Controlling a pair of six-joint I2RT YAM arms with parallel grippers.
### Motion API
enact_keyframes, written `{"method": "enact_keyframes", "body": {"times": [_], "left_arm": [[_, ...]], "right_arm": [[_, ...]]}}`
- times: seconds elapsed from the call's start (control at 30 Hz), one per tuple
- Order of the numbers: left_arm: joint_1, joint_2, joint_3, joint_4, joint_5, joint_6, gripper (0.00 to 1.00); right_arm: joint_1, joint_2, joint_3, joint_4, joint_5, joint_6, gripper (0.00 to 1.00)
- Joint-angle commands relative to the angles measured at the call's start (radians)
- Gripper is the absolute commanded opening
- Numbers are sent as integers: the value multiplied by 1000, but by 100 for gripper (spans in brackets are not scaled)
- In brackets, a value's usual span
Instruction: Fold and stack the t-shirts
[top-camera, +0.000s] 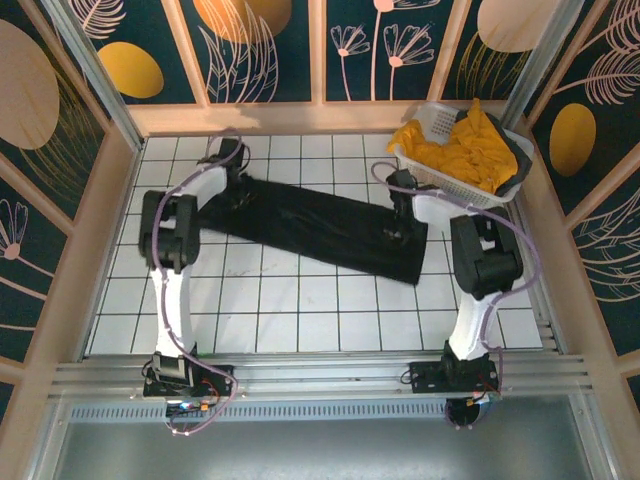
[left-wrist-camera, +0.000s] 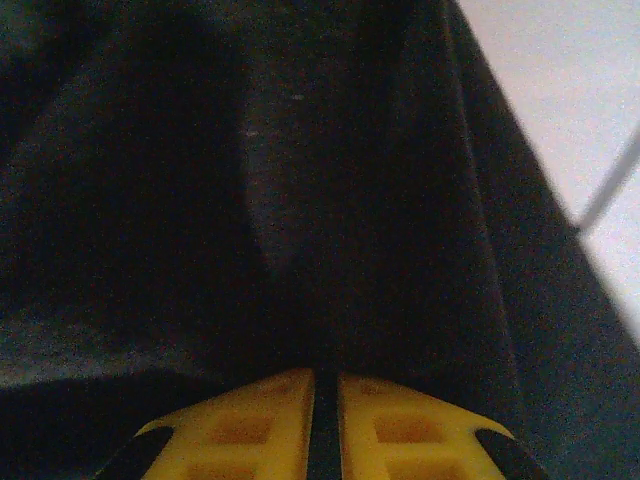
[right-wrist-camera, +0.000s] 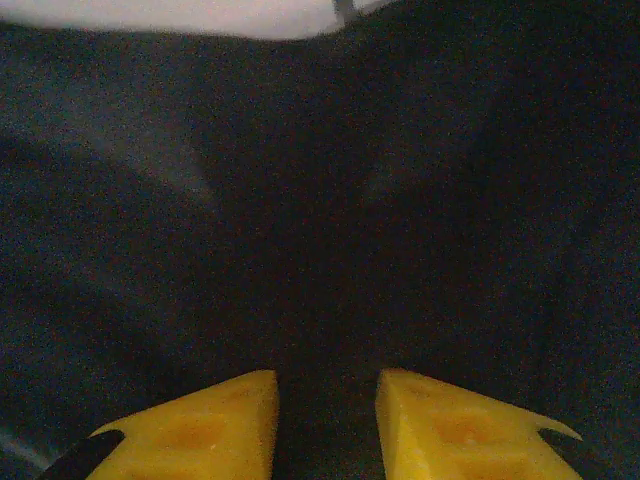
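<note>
Black t-shirt (top-camera: 310, 222) stretched out between two grippers on the white tiled table (top-camera: 300, 310).

Lies as a long, narrow folded band, slanting from far left to nearer right. Straddled at the left end by the left gripper (left-wrist-camera: 325, 378), yellow fingers almost together on a ridge of dark cloth. Straddled at the right end by the right gripper (right-wrist-camera: 327, 380), fingers apart, black fabric in the gap, not clamped. Mustard-yellow t-shirts (top-camera: 465, 150) heaped in the white lattice basket (top-camera: 428, 120) at the far right corner.
</note>
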Motion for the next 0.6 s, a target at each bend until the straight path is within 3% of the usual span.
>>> {"method": "enact_keyframes", "body": {"times": [0.0, 0.13, 0.27, 0.4, 0.57], "left_arm": [[-36, 239, 307, -158, 36, 78, 16], [-75, 438, 663, -178, 138, 0, 16], [-121, 436, 576, 80, 267, -83, 17], [-155, 483, 605, 272, 388, -136, 19], [-174, 508, 723, 286, 425, -148, 33]], "right_arm": [[115, -116, -179, -139, -78, 135, 33], [286, -229, -337, -51, -298, 275, 34], [417, -220, -361, 111, -477, 376, 36], [468, -172, -293, 243, -578, 431, 39], [487, -189, -184, 120, -548, 396, 43]]}}
